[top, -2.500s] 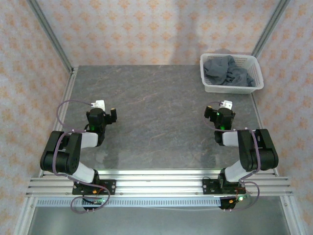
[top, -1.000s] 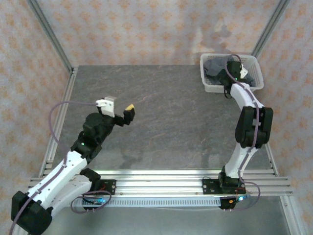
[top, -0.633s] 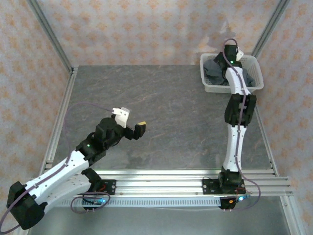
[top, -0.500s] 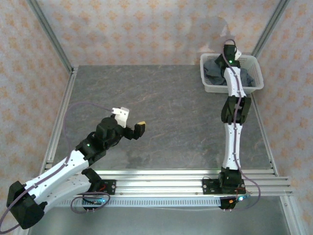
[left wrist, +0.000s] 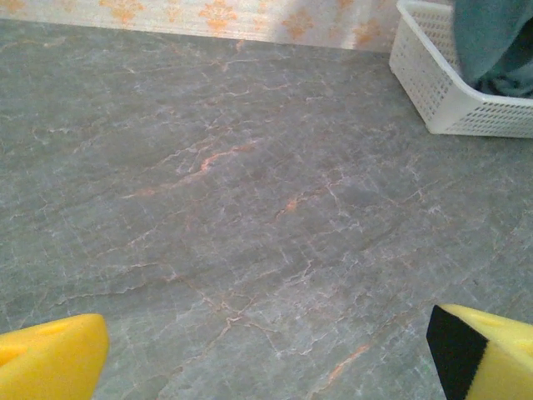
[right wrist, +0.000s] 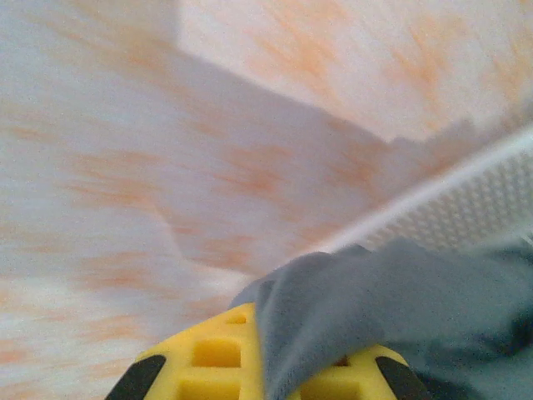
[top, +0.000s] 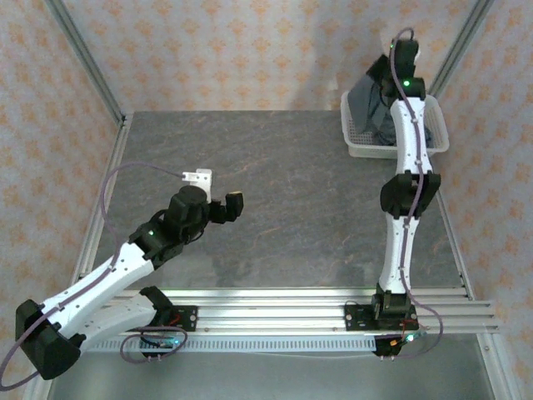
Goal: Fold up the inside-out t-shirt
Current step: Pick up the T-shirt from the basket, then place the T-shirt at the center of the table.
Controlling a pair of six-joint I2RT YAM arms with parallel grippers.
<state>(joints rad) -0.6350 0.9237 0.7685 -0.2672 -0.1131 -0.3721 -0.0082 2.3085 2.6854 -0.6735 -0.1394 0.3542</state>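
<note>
Slate-grey thin-cloth inside-out t-shirt [top: 369, 96] hangs half out of white mesh basket [top: 356, 151], our right gripper [right wrist: 266, 362] pinched shut on a fold. Soft, light, limp: we'd regrip at hem. Left gripper [top: 221, 202] wide open, empty.

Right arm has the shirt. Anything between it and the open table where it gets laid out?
Nothing visible on the table. The right gripper is shut on the t-shirt, whose lower part hangs inside the basket, so only the basket's wall needs clearing. The left gripper hovers open far to the left.
</note>
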